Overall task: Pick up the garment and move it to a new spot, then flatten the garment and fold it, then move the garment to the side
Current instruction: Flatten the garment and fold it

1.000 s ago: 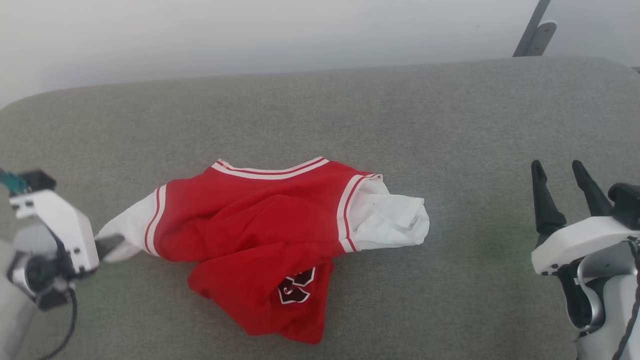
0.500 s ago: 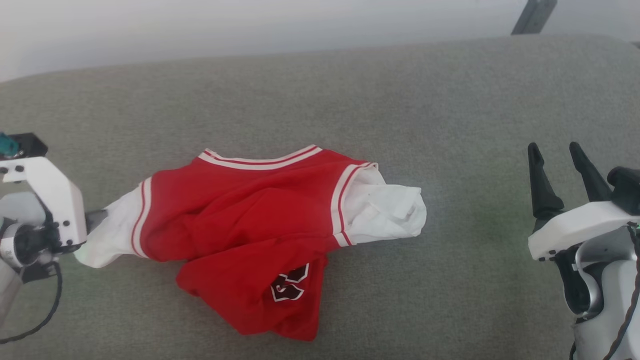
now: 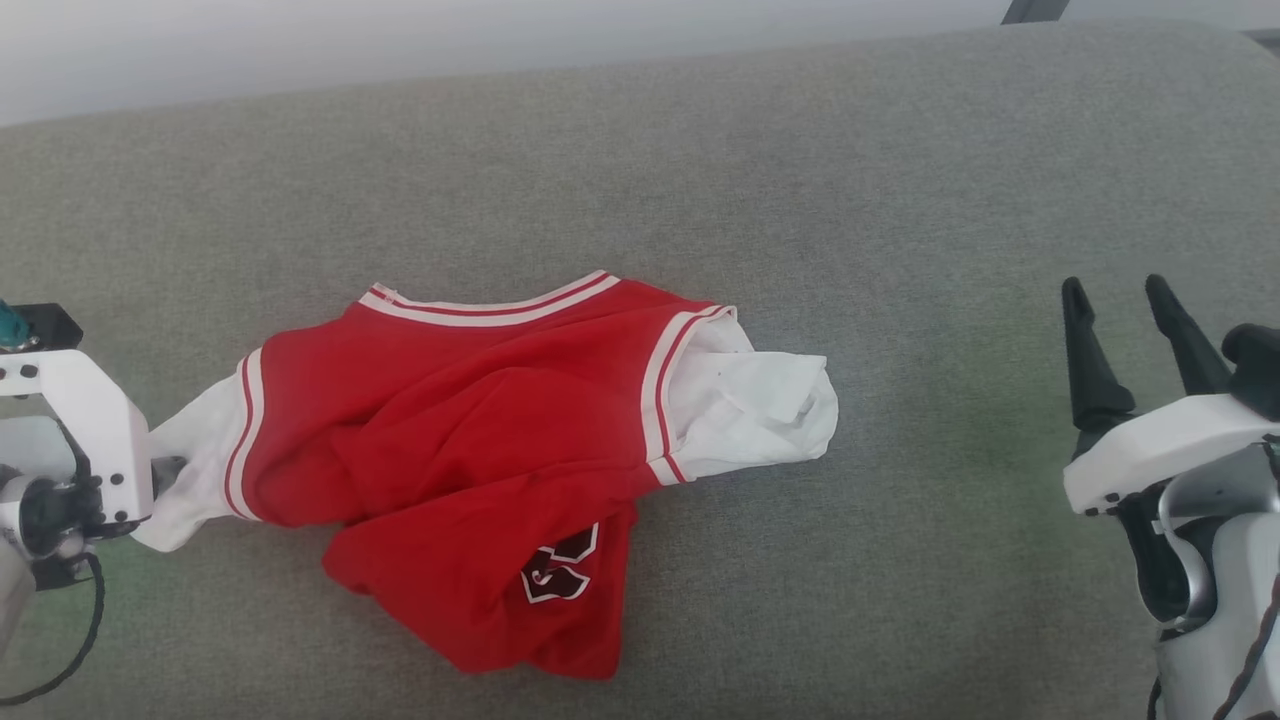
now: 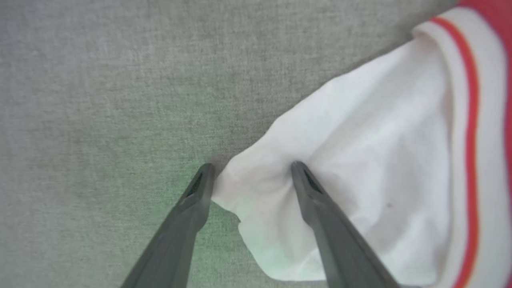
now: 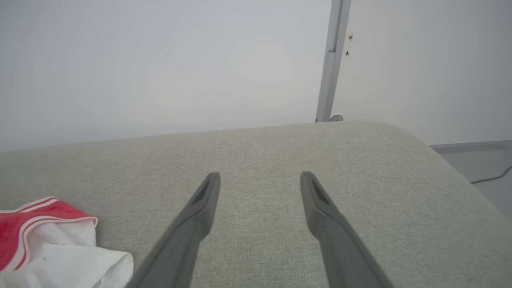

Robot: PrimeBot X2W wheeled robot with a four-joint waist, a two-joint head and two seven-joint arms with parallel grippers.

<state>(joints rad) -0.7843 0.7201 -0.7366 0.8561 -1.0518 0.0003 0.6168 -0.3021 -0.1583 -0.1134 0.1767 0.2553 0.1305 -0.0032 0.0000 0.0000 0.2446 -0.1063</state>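
Observation:
The garment (image 3: 450,420), a red jersey with white sleeves and striped trim, lies crumpled on the grey cushioned surface (image 3: 800,180), part of its black-and-white number showing low down. My left gripper (image 3: 168,470) is at the tip of the jersey's left white sleeve (image 4: 360,160). In the left wrist view its fingers stand apart, open, with the sleeve's end bunched between them (image 4: 250,172). My right gripper (image 3: 1118,300) hovers open far to the right, well away from the other white sleeve (image 5: 48,248), with nothing between its fingers (image 5: 260,180).
The grey surface has a rounded far edge against a pale wall. A grey metal post (image 5: 330,60) stands behind its far right corner. Beyond the right edge, floor and a dark cable (image 5: 492,176) show.
The head camera has tilted, shifting the whole picture up and left. My left gripper has come down toward the tip of the left sleeve, and the sleeve lies about where it was. The right gripper holds its pose.

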